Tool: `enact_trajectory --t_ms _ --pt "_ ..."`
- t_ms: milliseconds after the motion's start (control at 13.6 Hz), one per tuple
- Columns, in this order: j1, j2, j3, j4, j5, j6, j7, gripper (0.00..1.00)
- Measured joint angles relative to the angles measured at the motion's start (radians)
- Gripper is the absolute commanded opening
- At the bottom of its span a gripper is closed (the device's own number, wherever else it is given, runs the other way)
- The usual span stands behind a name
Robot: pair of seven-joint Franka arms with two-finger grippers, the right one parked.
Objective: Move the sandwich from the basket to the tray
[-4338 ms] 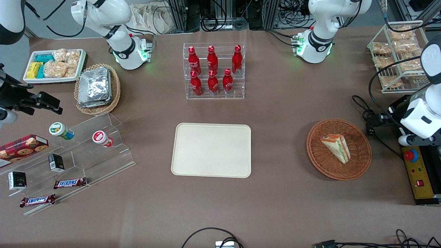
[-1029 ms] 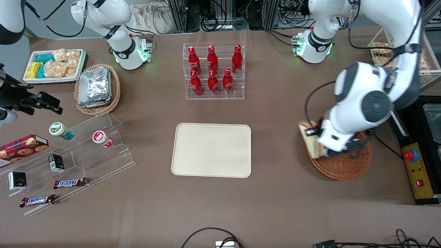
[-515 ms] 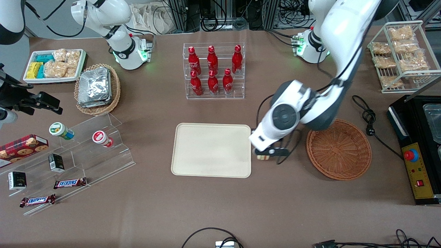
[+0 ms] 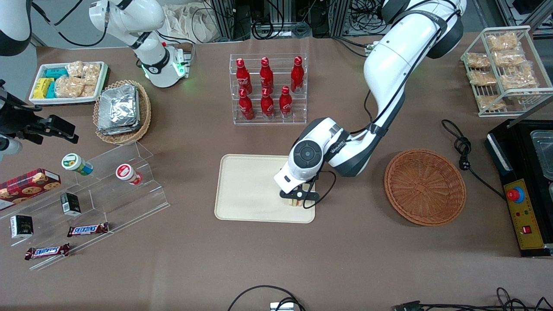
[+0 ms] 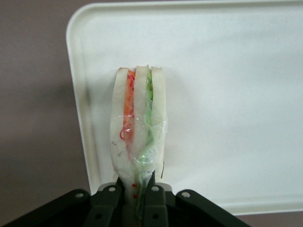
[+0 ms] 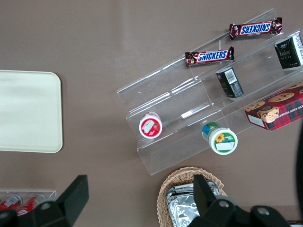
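My left gripper (image 4: 297,198) hangs over the cream tray (image 4: 250,190), at the tray's corner nearest the front camera on the basket's side. It is shut on the sandwich (image 5: 138,127), a wrapped wedge of white bread with orange and green layers, held on edge above the tray (image 5: 227,94). In the front view only a sliver of the sandwich (image 4: 295,202) shows under the black fingers (image 4: 305,196). The round reddish-brown basket (image 4: 425,187) sits empty toward the working arm's end of the table.
A clear rack of red bottles (image 4: 268,88) stands farther from the front camera than the tray. An oval wicker basket with foil packets (image 4: 121,110), a white snack tray (image 4: 68,81) and a clear stepped display (image 4: 99,194) lie toward the parked arm's end. A wire rack (image 4: 503,69) and black cable (image 4: 464,147) sit near the basket.
The gripper lifted the sandwich out of the basket and carried it sideways across the table edge of the tray; it now hangs over the tray's corner. The basket is left empty.
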Motion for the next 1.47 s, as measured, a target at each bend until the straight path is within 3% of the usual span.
enact_trajectory --t_ms 441,735,1176,1471 --pt "0.005 -0.021 0.0 0.028 0.007 -0.018 -0.024 1.0" --pt "0.032 -0.162 -0.001 0.001 0.007 -0.176 -0.07 1.0" --pt "0.262 -0.577 -0.032 -0.457 -0.017 -0.164 0.098 1.0" --pt "0.5 -0.725 -0.025 -0.476 -0.147 -0.266 0.306 1.0"
